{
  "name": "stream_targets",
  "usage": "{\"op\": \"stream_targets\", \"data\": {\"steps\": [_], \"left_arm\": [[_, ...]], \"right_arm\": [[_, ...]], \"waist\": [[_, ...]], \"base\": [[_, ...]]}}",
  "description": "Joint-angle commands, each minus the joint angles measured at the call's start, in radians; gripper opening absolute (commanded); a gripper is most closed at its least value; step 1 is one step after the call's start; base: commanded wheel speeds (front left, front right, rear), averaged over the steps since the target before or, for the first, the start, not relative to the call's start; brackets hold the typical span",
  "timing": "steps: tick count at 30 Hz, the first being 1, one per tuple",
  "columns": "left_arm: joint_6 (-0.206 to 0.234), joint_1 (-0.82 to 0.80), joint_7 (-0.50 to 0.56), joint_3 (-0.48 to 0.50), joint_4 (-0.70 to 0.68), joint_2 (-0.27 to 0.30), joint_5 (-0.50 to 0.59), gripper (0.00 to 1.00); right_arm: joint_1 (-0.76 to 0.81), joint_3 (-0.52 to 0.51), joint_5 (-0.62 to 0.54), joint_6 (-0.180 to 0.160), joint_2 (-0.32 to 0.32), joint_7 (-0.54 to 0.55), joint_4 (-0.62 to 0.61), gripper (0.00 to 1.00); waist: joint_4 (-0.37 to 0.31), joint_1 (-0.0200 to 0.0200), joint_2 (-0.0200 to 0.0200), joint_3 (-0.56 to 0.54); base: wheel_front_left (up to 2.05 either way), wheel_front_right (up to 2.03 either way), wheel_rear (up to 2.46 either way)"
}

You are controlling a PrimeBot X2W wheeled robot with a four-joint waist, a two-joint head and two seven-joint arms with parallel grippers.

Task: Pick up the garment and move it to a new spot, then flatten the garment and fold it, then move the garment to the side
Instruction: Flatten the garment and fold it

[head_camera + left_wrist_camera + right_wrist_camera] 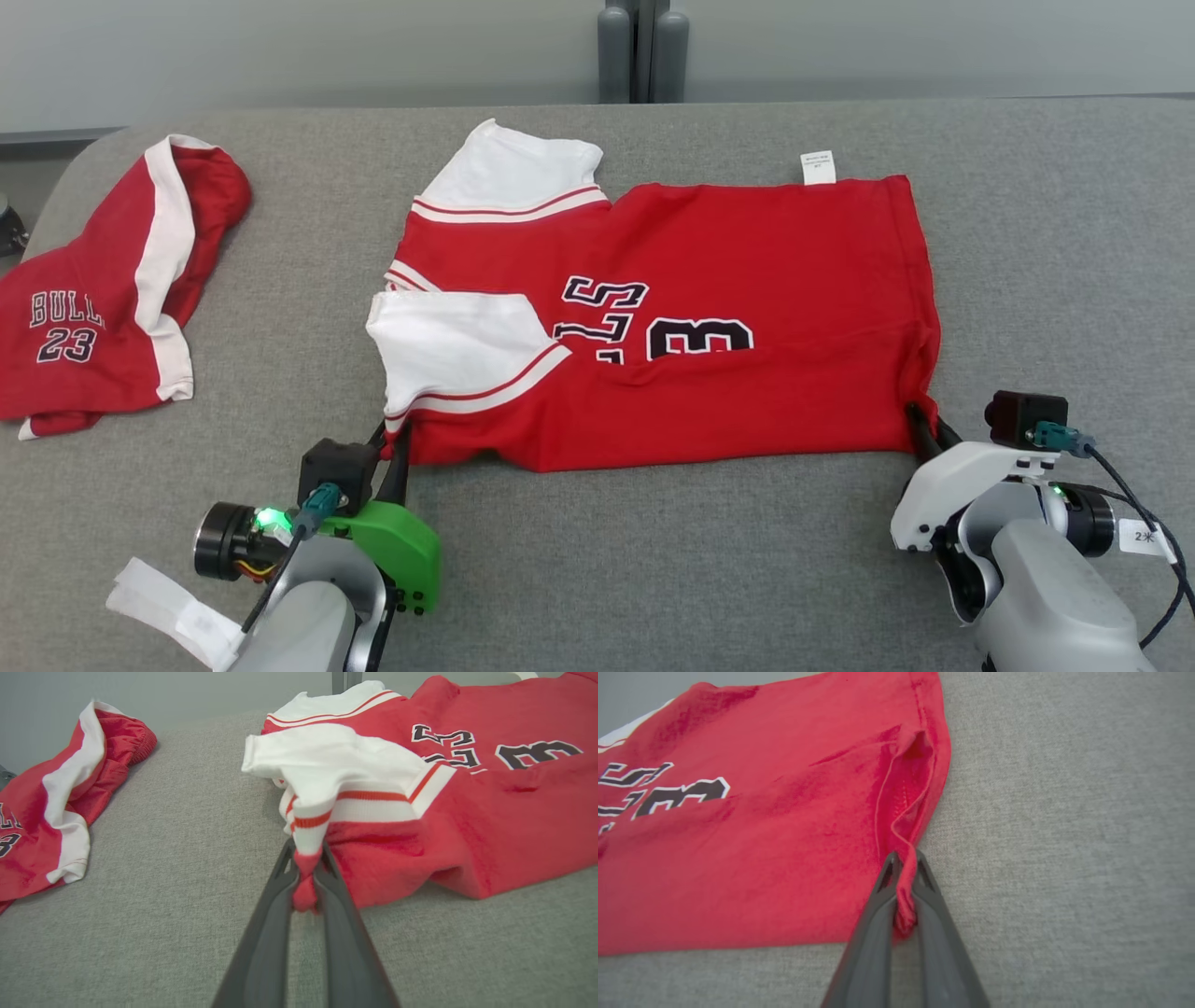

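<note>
The garment lies flat at the centre of the grey padded surface, collar end to the left and hem to the right. Judging by the cut-off lettering, it appears to be folded once along its length. The left gripper is clenched on a small pinch of red fabric at the near-left corner, just below the white sleeve. The right gripper is clenched on a narrow roll of hem at the near-right corner. Both pinches are thin, so either could slip out under tension, and the freed corner would drop and skew the garment. At the right corner the hem layers gape apart, so the grip may include only one layer. In that case a lift would peel the layers open and undo the fold. Unequal travel of the two arms would wrinkle the near edge. The white sleeve rests loose on top and could flop outward. The red shorts lie at the far left, well apart from the garment, and any sideways placement must avoid overlapping them.
</note>
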Motion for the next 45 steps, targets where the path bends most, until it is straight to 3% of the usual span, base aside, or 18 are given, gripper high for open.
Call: {"op": "stream_targets", "data": {"steps": [1,9,18,23,28,29,30,31,32,38,45], "left_arm": [[0.004,0.016,0.004,0.000,0.004,0.010,-0.006,0.00],[-0.008,0.075,0.029,0.011,0.026,0.033,-0.044,0.00],[-0.021,0.197,0.099,0.023,-0.049,0.074,-0.104,0.00],[-0.005,0.279,0.159,0.013,-0.128,0.091,-0.118,0.00],[0.012,0.318,0.194,0.006,-0.174,0.095,-0.128,0.00],[0.021,0.324,0.200,0.007,-0.181,0.097,-0.125,0.00],[0.030,0.324,0.197,0.008,-0.186,0.100,-0.116,0.34],[0.033,0.326,0.196,0.009,-0.192,0.099,-0.118,0.87],[0.036,0.326,0.189,0.013,-0.199,0.096,-0.124,1.00],[0.072,0.299,0.129,0.046,-0.241,0.078,-0.133,1.00],[0.089,0.245,-0.083,0.109,-0.308,0.029,-0.140,1.00]], "right_arm": [[0.023,0.009,0.014,-0.002,-0.009,-0.004,0.008,0.00],[0.085,0.061,0.122,-0.002,-0.044,0.009,-0.060,0.00],[0.229,0.114,0.236,-0.002,-0.118,0.131,-0.231,0.00],[0.323,0.088,0.252,-0.002,-0.158,0.202,-0.354,0.00],[0.395,0.049,0.221,-0.002,-0.139,0.239,-0.431,0.00],[0.405,0.028,0.205,-0.002,-0.131,0.230,-0.442,0.45],[0.412,0.013,0.195,-0.002,-0.121,0.229,-0.449,1.00],[0.419,0.001,0.179,-0.002,-0.108,0.231,-0.459,1.00],[0.425,-0.004,0.174,-0.002,-0.094,0.234,-0.472,1.00],[0.436,-0.066,0.089,-0.001,-0.054,0.157,-0.573,1.00],[0.432,-0.026,0.010,-0.001,-0.028,0.005,-0.724,1.00]], "waist": [[-0.010,0.0000,0.0000,-0.016],[-0.043,0.0000,0.0000,-0.088],[-0.074,0.0000,0.0000,-0.167],[-0.080,0.0000,0.0000,-0.181],[-0.084,0.0000,0.0000,-0.183],[-0.084,0.0000,0.0000,-0.183],[-0.083,0.0000,0.0000,-0.183],[-0.083,0.0000,0.0000,-0.182],[-0.083,0.0000,0.0000,-0.181],[-0.078,0.0000,0.0000,-0.170],[-0.080,0.0000,0.0000,-0.150]], "base": [[0.00,0.00,0.00],[0.00,0.00,0.00],[0.00,0.00,0.00],[0.00,0.00,0.00],[0.00,0.00,0.00],[0.00,0.00,0.00],[0.00,0.00,0.00],[0.00,0.00,0.00],[0.00,0.00,0.00],[0.00,0.00,0.00],[0.00,0.00,0.00]]}}
